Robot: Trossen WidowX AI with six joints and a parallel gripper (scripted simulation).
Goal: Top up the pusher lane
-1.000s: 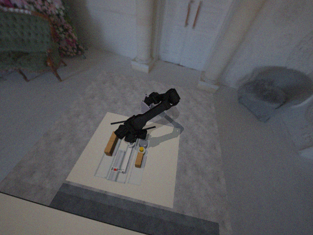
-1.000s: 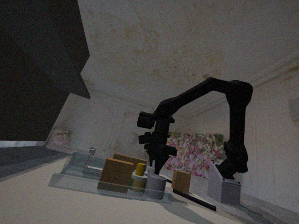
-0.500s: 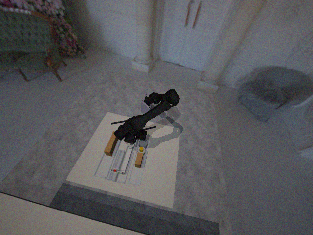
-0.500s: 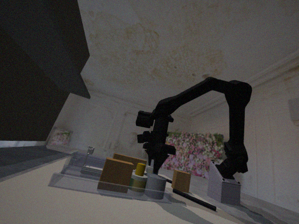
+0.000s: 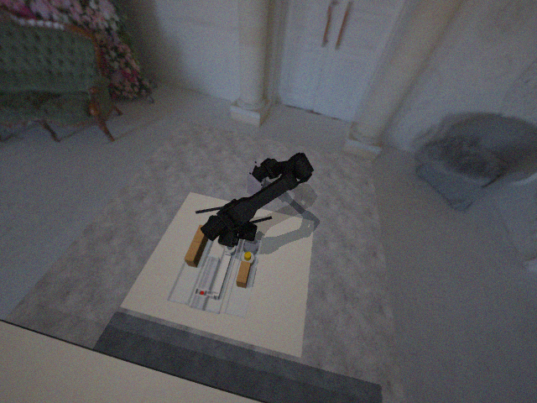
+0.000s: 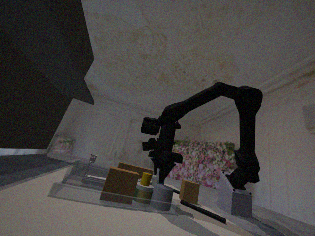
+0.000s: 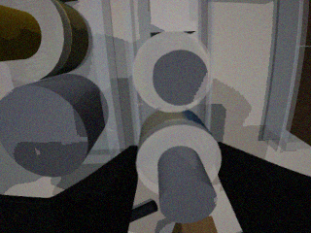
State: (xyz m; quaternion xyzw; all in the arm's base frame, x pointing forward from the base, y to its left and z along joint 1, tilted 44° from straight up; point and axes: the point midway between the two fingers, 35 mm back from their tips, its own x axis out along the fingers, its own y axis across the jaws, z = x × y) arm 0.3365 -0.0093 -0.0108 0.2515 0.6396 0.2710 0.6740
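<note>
My gripper (image 7: 175, 150) (image 6: 161, 181) is shut on a jar with a white lid and grey knob (image 7: 187, 182). The held jar is upright, in line with the lane jar and right in front of it; a gap between them does not show. The lane jar (image 7: 145, 68) (image 5: 229, 249) has the same white lid and grey knob and stands between the clear lane walls. The white pusher part (image 7: 172, 16) shows behind it. The held jar's base and the low front stop are hidden, so whether it touches the lane floor cannot be told.
A yellow-knobbed jar (image 5: 247, 255) (image 6: 145, 179) (image 7: 17, 34) and a plain grey cylinder (image 6: 161, 198) (image 7: 53, 128) stand in the neighbouring lane. Wooden blocks (image 5: 243, 274) (image 5: 194, 251) (image 6: 189, 191) stand around the lanes. A black rod (image 6: 203, 211) (image 7: 145, 211) lies near the front.
</note>
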